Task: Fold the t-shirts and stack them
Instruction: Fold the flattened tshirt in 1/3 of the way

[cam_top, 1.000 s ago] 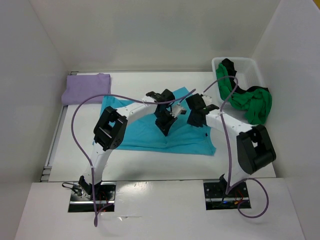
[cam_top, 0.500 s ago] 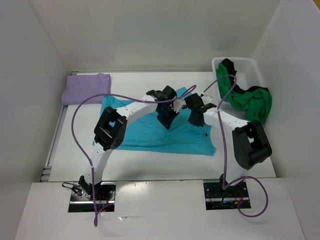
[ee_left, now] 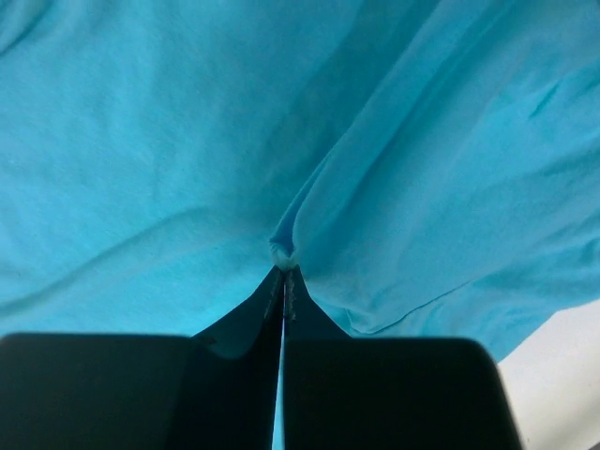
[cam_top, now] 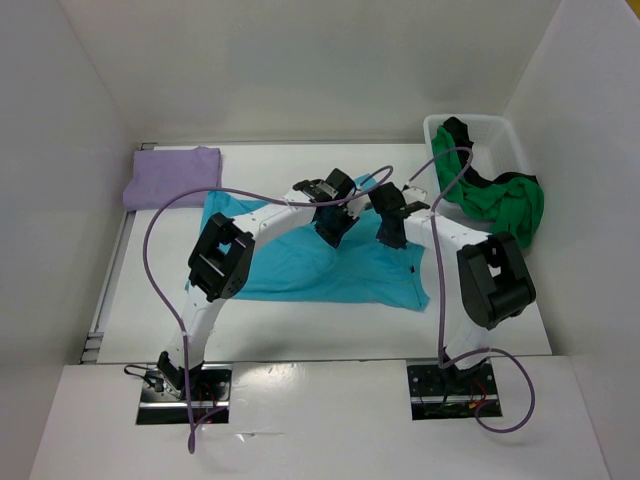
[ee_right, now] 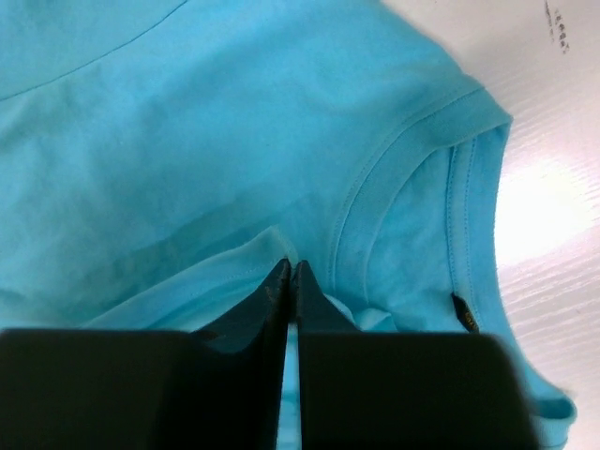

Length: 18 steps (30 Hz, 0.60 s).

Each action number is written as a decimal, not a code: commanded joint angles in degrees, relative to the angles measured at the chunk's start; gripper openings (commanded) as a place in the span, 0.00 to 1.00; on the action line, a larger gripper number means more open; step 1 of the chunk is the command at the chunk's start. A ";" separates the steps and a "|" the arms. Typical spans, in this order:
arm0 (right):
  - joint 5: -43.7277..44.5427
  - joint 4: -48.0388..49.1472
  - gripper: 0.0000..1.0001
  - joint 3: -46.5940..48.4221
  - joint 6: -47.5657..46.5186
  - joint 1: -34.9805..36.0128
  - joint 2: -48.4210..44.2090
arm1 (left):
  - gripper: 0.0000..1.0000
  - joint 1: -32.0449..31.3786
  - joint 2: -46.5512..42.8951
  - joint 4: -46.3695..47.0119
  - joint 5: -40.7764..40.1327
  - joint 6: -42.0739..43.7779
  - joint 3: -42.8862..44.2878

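My left claw (ee_left: 283, 269) pinches a fold of the turquoise shirt (ee_left: 141, 141); my right claw (ee_right: 291, 269) is clamped on it beside the collar (ee_right: 398, 164).

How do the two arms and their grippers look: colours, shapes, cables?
The left arm and right arm have white links and bulky black joint housings. A thin purple cable loops along each. The left gripper and right gripper have black fingers tapering to narrow tips.
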 commanded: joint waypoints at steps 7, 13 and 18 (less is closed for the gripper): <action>3.28 -0.68 0.48 4.23 1.01 -0.79 0.45 | 0.29 -0.83 1.22 1.16 -1.22 0.42 1.28; 5.83 -11.64 0.70 0.56 9.42 -0.79 -11.04 | 0.31 -0.31 -0.97 0.64 -9.02 1.12 1.81; 0.93 -18.27 0.75 -9.64 19.37 -0.79 -22.31 | 0.32 4.52 -10.37 -1.46 -10.71 3.05 -3.54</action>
